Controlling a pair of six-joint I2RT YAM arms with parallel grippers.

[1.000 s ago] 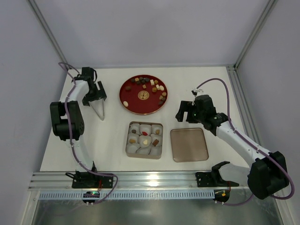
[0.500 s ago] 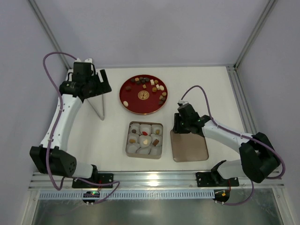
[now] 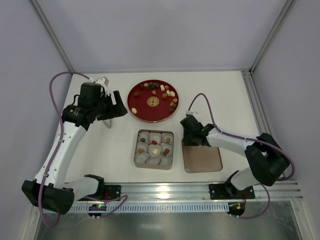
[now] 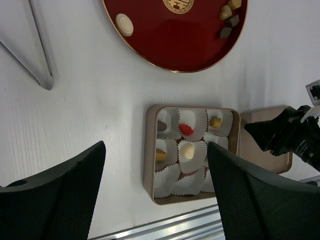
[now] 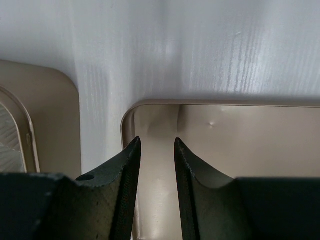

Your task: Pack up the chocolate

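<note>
Many tiny brown, tan and cream chocolates (image 3: 162,90) on round red plate (image 3: 137,107), several more in white paper cups (image 3: 155,136) of square tan tin (image 3: 136,150). Wide open, left gripper (image 3: 114,106) above table (image 3: 230,100) beside plate. Narrowly parted and empty, right gripper (image 5: 157,142) over flat tan lid (image 5: 240,130), at its corner.

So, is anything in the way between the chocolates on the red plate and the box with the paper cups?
Nothing visible. The chocolates sit on the red plate, and only bare table separates it from the uncovered box. The lid lies flat beside the box, the right tool at its corner.
</note>
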